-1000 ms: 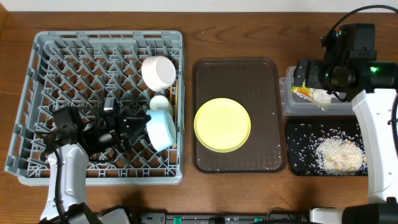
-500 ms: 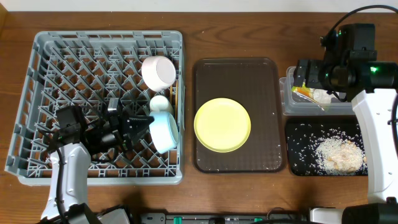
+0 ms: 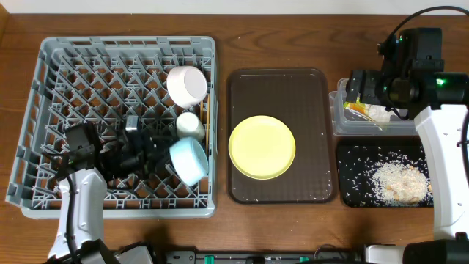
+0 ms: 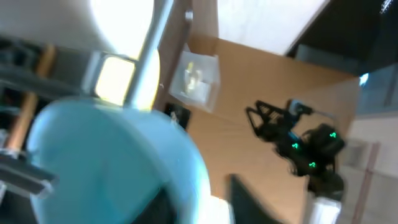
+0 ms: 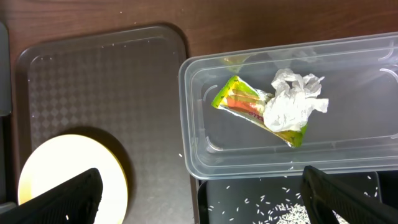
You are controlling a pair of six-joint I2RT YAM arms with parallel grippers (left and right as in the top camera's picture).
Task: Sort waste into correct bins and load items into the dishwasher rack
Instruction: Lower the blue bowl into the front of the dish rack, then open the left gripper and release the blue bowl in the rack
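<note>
My left gripper [image 3: 163, 155] is inside the grey dishwasher rack [image 3: 44, 110], opening to release the light blue bowl [image 3: 189, 161]. The bowl is tilted on its side near the rack's right wall and fills the left wrist view [image 4: 106, 168]. The white bowl [image 3: 187, 85] and small white cup [image 3: 190, 125] sit in the rack behind it, with thin chopsticks [image 3: 205, 110] beside them. The yellow plate [image 3: 261, 147] lies on the brown tray [image 3: 278, 88]. My right gripper [image 5: 202, 199] is open and empty above the clear tub [image 5: 199, 155], which holds the wrapper [image 5: 242, 102] and tissue [image 5: 289, 102].
The black tray [image 3: 352, 158] at the front right holds a heap of rice [image 3: 399, 182] and scattered grains. The clear tub [image 3: 338, 121] stands just behind it. The right arm's white link runs along the table's right edge.
The light blue bowl has shifted slightly toward the rack's front and turned as my left gripper opens. The right arm has not moved.
</note>
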